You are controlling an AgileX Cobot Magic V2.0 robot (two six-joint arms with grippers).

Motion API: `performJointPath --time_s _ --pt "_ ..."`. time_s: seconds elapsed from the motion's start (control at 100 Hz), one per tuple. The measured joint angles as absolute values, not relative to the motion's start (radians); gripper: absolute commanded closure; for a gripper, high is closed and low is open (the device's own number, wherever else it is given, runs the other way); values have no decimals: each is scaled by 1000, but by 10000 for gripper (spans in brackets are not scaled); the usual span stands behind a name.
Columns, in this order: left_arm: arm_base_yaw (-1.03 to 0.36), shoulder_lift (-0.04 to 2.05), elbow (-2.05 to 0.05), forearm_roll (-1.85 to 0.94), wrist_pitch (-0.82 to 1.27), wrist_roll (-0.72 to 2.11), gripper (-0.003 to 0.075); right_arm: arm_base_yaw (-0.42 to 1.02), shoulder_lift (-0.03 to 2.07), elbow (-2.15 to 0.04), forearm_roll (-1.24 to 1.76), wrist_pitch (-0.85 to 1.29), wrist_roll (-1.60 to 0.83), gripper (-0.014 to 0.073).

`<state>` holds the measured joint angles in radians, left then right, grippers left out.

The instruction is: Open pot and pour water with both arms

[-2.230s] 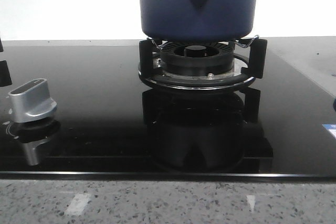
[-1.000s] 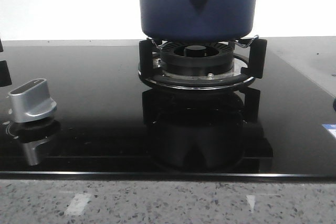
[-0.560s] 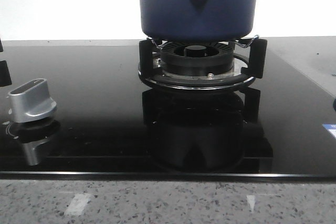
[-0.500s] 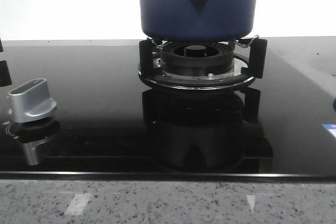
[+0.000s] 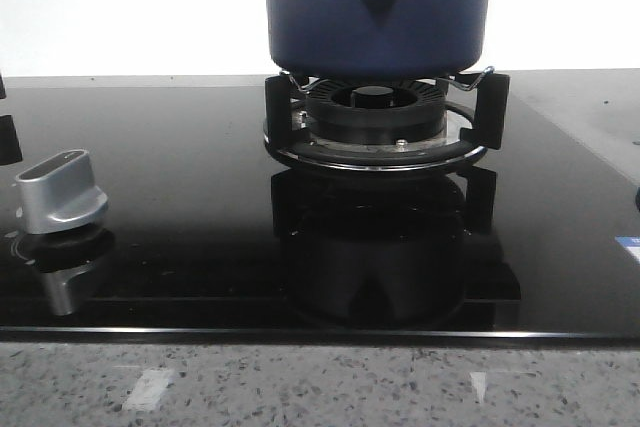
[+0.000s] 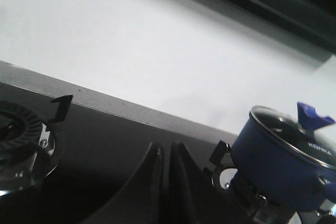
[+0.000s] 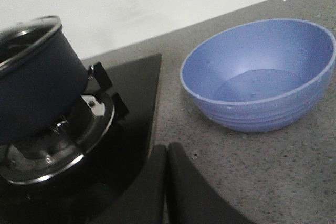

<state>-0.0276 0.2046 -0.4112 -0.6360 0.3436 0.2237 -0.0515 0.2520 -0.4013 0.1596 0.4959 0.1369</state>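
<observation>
The dark navy pot (image 5: 375, 7) stands on the black burner grate (image 5: 378, 127) at the back middle of the glass hob; its top is cut off in the front view. The left wrist view shows the pot (image 6: 281, 169) with a glass lid (image 6: 286, 129) and a blue knob (image 6: 311, 116) on it. My left gripper (image 6: 166, 148) is shut and empty, some way from the pot over the hob. My right gripper (image 7: 167, 150) is shut and empty above the hob's edge, with the pot (image 7: 37, 82) to one side and a blue bowl (image 7: 260, 74) to the other. Neither gripper shows in the front view.
A silver control knob (image 5: 62, 190) sits at the hob's front left. A second burner (image 6: 23, 140) shows in the left wrist view. The blue bowl rests on the grey speckled counter (image 7: 273, 166) beside the hob. A white wall runs behind.
</observation>
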Motion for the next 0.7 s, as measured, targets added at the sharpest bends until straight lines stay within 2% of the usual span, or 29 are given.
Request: performJointPath --time_s 0.26,0.34,0.36,0.41,0.48,0.53,0.6,0.7 --pt "-28 600 -769 -768 611 526 738 -24 594 -732 49 700 110 633" --pt "-28 699 -838 -871 673 652 699 -12 642 -773 51 727 76 548" --pt "-28 722 -851 -905 688 688 676 -7 650 -781 53 732 67 524" --pt "-28 774 -877 -985 719 767 606 -2 662 -794 57 743 55 402" --pt "-28 845 -905 -1095 754 869 459 1 669 -806 60 759 44 223" --pt "-28 894 -917 -1176 774 929 330 4 670 -808 61 763 37 129" --pt "-28 964 -929 -1278 802 1014 218 4 670 -810 61 767 33 81" --pt "-41 1068 -943 -1391 851 1149 198 4 670 -810 61 772 28 88"
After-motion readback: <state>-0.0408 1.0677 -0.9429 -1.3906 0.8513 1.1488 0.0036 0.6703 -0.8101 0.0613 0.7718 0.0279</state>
